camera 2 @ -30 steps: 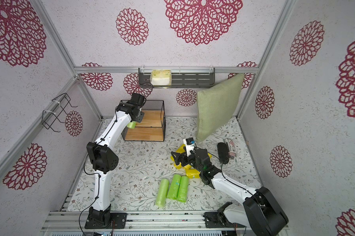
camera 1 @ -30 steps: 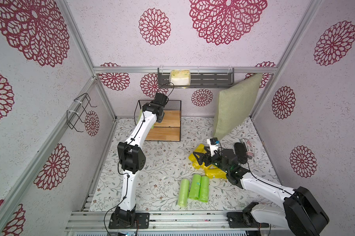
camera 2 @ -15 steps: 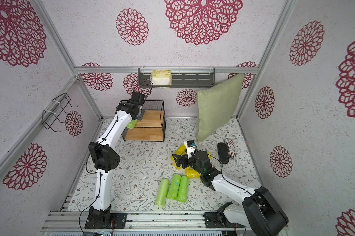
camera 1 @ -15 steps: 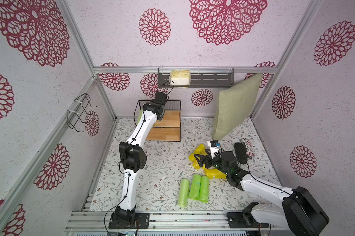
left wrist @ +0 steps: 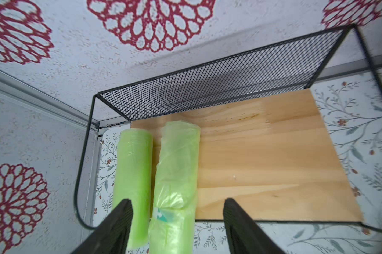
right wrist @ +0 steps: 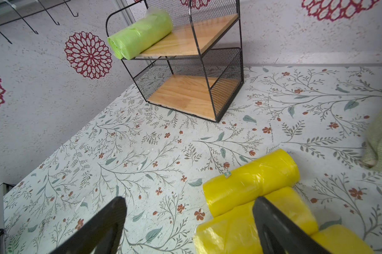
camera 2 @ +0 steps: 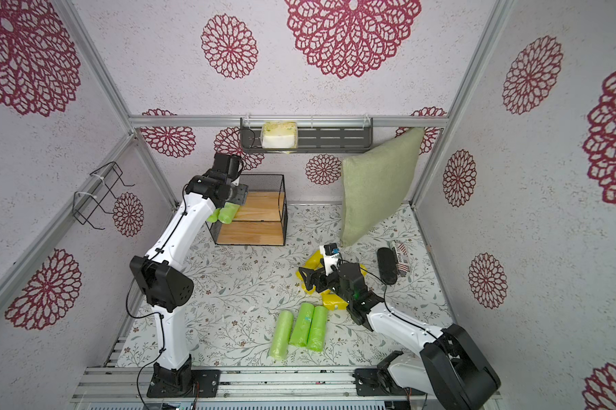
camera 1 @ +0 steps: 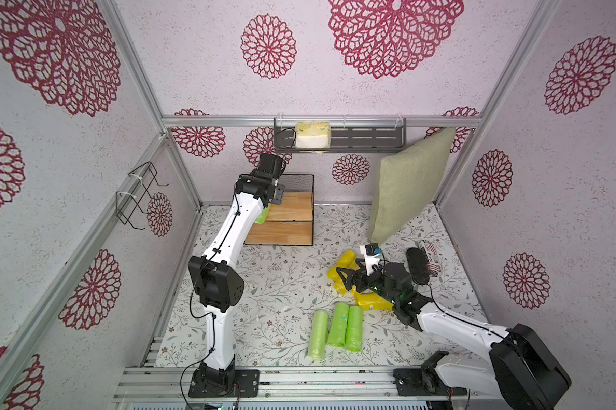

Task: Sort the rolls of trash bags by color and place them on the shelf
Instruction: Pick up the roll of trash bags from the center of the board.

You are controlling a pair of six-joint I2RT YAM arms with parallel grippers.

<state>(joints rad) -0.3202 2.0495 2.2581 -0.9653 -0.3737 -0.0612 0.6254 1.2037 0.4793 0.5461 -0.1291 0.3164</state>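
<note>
The shelf (camera 1: 294, 209) (camera 2: 262, 209) stands against the back wall. Two lime-green rolls of trash bags (left wrist: 174, 167) (camera 2: 225, 213) lie side by side at the left end of its upper board (left wrist: 262, 154), their near ends past the front edge. My left gripper (left wrist: 177, 200) (camera 2: 237, 195) hangs open just above them, and neither finger presses the roll between them. Three more green rolls (camera 1: 336, 328) lie on the floor at the front. My right gripper (right wrist: 189, 198) (camera 1: 345, 280) is open low over the yellow rolls (right wrist: 251, 182) (camera 1: 345, 261), one finger (right wrist: 278, 226) over them.
A green pillow (camera 1: 406, 191) leans in the back right corner. A black case (camera 1: 417, 266) and a striped pack (camera 1: 430, 257) lie to the right of the yellow rolls. A grey wall rack (camera 1: 367, 138) holds a tissue pack (camera 1: 313, 135). A wire bracket (camera 1: 136, 198) hangs on the left wall.
My left gripper's jaws have spread wider over the green roll lying on the upper board, and the arm has drawn back a little. The right arm has barely moved.
</note>
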